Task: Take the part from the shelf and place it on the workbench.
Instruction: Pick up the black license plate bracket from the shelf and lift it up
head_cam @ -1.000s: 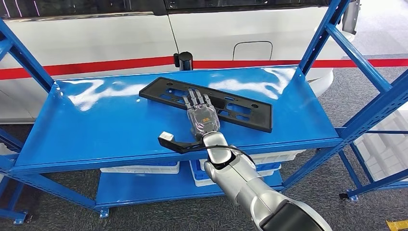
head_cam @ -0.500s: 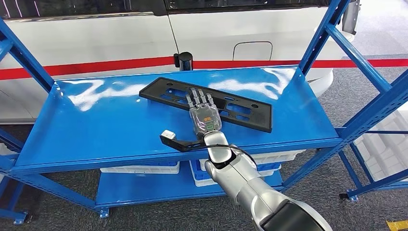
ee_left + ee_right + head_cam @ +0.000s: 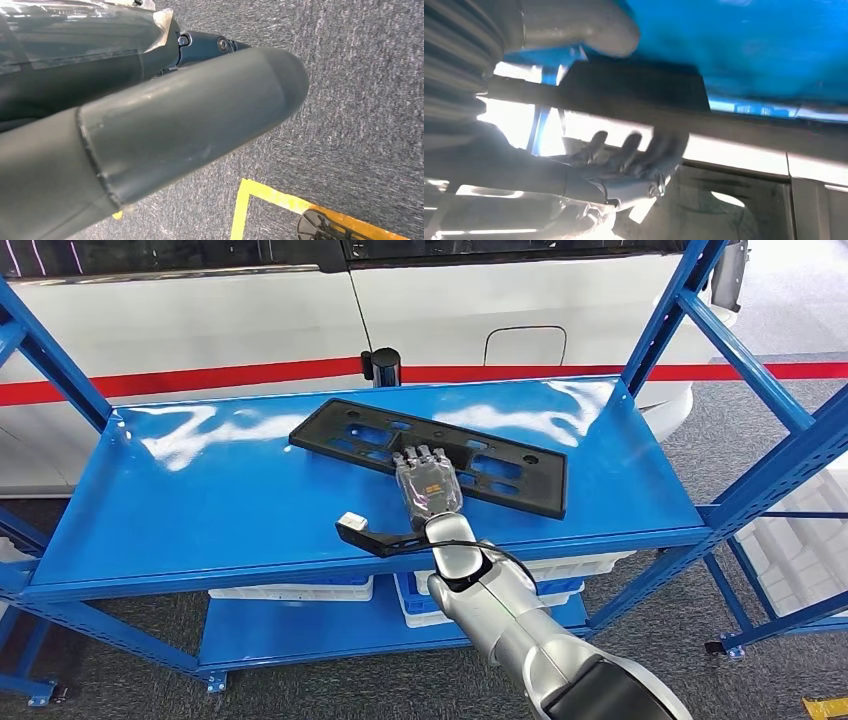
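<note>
Blue steel fills your head view: the shelf with its glossy top deck, and on that deck lies the part, a long flat black plate with cut-outs. Note its long axis: it runs across you, far-left corner back toward the white vehicle, right end angled nearer the shelf's front lip. Your right hand is on it now, reaching in over the front edge, palm down over the near long edge roughly mid-length, fingers curling onto the plate. The right wrist view looks along that dark edge, with darker fingertips bent close at it. Whether you've got a real pinch with the thumb underneath, you cannot tell from these pictures. So the part sits directly under and ahead of the right hand, crosswise to your reach; a mid-length grip looks well balanced. Your left hand hangs over grey carpet, holding nothing that I can see; how far its fingers are spread is unclear.
</note>
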### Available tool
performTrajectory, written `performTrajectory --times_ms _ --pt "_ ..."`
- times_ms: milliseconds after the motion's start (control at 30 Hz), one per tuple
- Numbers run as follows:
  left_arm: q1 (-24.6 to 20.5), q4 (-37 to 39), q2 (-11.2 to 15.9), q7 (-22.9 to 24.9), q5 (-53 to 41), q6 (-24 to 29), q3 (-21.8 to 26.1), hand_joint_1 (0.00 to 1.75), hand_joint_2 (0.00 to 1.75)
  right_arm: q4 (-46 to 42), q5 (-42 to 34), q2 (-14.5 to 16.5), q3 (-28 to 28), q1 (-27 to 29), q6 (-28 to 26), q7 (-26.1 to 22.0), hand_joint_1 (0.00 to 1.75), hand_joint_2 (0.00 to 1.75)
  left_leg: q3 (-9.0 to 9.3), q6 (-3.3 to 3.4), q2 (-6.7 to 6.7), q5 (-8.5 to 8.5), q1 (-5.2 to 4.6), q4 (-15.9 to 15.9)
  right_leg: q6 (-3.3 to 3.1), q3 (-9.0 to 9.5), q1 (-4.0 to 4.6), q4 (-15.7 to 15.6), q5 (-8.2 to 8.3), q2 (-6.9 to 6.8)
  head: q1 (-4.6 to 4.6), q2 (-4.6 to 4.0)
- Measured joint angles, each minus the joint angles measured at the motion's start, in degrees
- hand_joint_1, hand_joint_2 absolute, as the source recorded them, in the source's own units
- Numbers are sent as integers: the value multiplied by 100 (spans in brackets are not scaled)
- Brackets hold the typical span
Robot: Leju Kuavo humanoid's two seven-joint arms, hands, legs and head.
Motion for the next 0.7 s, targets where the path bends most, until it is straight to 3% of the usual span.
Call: performTrajectory --times_ms 700 --pt "66 0 152 135 -78 -98 76 0 0 1 317 -92 -235 -123 -6 181 175 175 2 -4 -1 -4 0 0 0 2 0 0 -1 0 0 0"
